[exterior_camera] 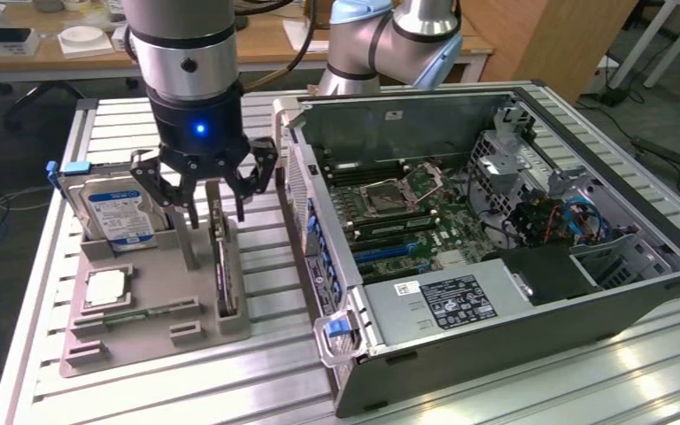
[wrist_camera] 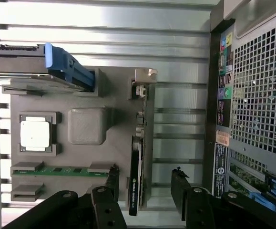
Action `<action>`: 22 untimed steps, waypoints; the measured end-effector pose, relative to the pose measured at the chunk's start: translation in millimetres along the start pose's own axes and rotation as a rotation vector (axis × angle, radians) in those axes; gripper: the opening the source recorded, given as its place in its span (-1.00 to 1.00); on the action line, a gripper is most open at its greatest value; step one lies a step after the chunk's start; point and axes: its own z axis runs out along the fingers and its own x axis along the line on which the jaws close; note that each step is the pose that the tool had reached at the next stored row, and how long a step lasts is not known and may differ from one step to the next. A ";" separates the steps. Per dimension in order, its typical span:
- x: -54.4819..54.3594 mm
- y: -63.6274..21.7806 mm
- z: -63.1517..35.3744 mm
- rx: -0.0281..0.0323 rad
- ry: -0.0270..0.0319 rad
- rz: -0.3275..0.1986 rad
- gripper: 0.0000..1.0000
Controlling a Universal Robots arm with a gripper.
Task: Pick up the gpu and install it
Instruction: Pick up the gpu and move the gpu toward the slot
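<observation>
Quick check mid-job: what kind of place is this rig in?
Probably a robotics lab or workshop: a slotted metal bench, an open computer case on it, a parts fixture holding the gpu, and a cluttered wooden desk behind.

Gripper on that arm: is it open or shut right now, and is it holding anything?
Gripper: open, holding nothing, straddling the gpu that stands on edge in the grey tray.

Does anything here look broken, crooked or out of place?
Nothing stands out. The thin black graphics card stands on edge in its grey holder tray, the black gripper open on either side of it.
</observation>
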 end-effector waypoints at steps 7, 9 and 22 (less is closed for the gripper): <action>0.0 -0.5 5.0 0.0000 0.0000 0.000 0.12; 0.0 -0.6 6.6 -0.0001 0.0000 0.000 0.12; 0.1 -1.4 16.8 0.0000 0.0001 0.000 0.12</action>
